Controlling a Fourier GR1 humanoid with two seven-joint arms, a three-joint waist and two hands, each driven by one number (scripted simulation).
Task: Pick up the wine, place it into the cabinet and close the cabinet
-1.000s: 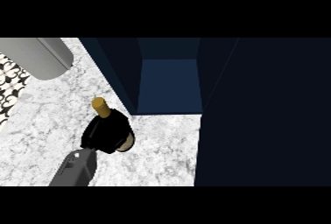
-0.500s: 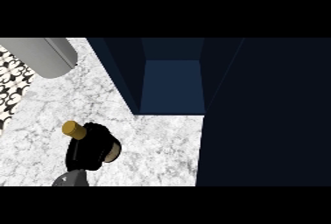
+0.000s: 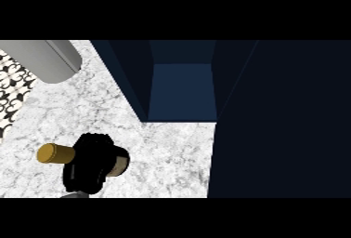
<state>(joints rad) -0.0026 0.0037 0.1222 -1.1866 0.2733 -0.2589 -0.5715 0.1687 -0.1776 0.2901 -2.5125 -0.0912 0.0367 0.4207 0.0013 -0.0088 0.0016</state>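
Observation:
The wine bottle shows its gold cap (image 3: 51, 153) and a strip of pale label (image 3: 118, 165). It is tilted, with its neck pointing left. My left hand (image 3: 89, 162) is curled round the bottle's body and hides most of it. A bit of grey forearm (image 3: 72, 195) shows at the lower edge. The dark blue cabinet (image 3: 182, 90) stands open up and to the right of the hand, its inside showing nothing. Its dark door (image 3: 281, 121) fills the right side. My right hand is not in view.
A grey rounded object (image 3: 41, 58) lies at the top left. A black-and-white patterned surface (image 3: 12, 93) runs along the left edge. The marble counter (image 3: 171, 153) spreads between the hand and the cabinet.
The hand and bottle have shifted down and left in the view. The bottle's neck has swung from pointing up to pointing left. The cabinet opening now sits a little further right.

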